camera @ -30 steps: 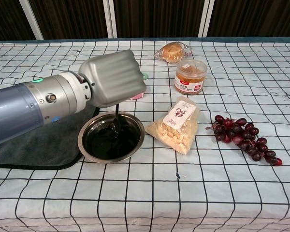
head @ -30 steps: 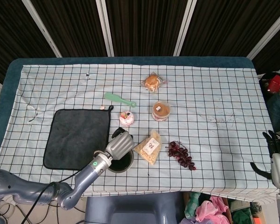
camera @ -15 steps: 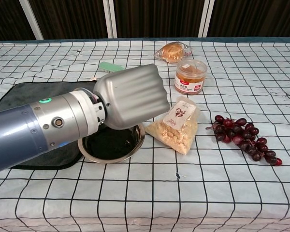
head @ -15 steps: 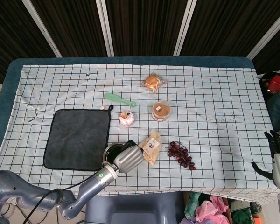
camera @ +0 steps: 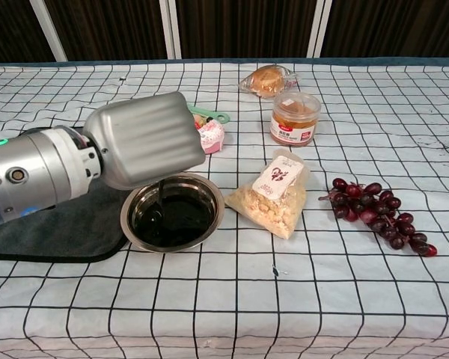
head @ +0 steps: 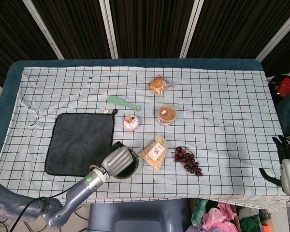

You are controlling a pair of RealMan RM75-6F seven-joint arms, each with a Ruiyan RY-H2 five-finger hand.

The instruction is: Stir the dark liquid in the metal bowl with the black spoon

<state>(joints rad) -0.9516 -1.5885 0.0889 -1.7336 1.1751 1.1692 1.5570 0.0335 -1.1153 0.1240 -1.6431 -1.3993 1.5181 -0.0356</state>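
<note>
A metal bowl [camera: 209, 222] holding dark liquid [camera: 172, 218] stands near the table's front edge, its rim [head: 134, 166] partly hidden in the head view. My left hand [camera: 144, 140] hovers over the bowl's left rim, fingers curled around the black spoon [camera: 159, 196]. Only a short length of the spoon's thin stem shows below the hand, dipping straight into the liquid at the bowl's left side. From the head view the left hand [head: 117, 161] covers most of the bowl. My right hand [head: 286, 157] hangs off the table's right edge, holding nothing, fingers apart.
A dark cloth mat [head: 79, 142] lies left of the bowl. A snack bag [camera: 278, 192] sits just right of it, with grapes [camera: 379, 206] beyond. Behind stand a pink cup [camera: 212, 134], a green spoon [head: 124, 102], an orange-lidded jar [camera: 295, 117] and a wrapped bun [camera: 268, 78].
My left hand swung right across the bowl, then back to its left side, dragging the spoon through the liquid. The right hand has stayed put.
</note>
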